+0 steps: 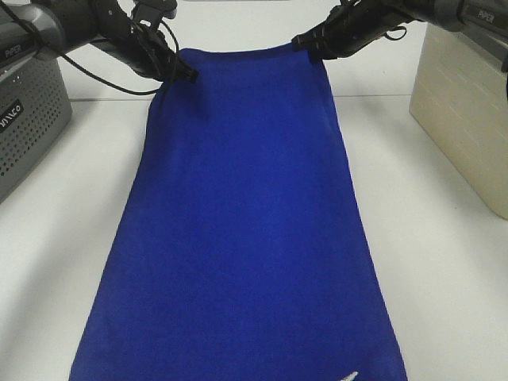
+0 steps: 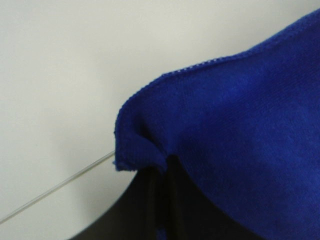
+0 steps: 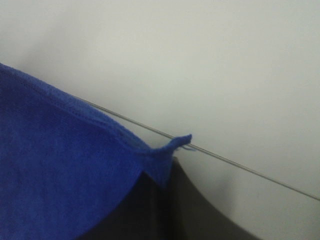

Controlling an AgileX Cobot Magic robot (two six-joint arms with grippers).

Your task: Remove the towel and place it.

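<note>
1. Left of the towel [image 1: 238, 230] I see a grey perforated box [image 1: 28, 119] on the white table [image 1: 444, 278].
2. My left gripper [image 1: 189, 75] is clamped tight on the towel's far left corner.
3. The towel hangs stretched between both grippers, sloping down toward me over the table; a white tag [image 1: 347, 376] shows at its near edge.
4. My right gripper [image 1: 300, 40] pinches the far right corner.
5. Right of the towel stands a beige bin [image 1: 464, 119].
</note>
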